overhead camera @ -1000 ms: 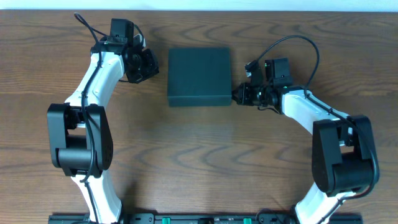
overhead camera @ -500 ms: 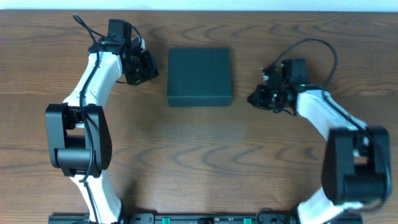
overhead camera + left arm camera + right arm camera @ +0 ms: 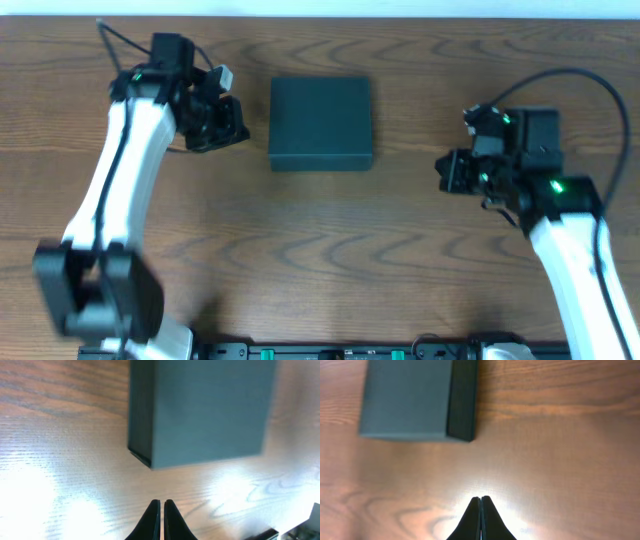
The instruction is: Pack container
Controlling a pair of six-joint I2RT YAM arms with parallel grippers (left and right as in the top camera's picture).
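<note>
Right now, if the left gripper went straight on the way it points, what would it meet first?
Most likely the container, near its closest corner; only bare table lies between it and the left gripper.

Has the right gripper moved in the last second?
Yes: the right gripper has backed off rightward from the container's right edge, opening a clear gap between them.

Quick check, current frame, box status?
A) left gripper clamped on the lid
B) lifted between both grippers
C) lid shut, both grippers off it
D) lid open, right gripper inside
C: the container lies flat with its lid down. The left gripper and right gripper are both shut and empty, each with bare table between it and the box.
</note>
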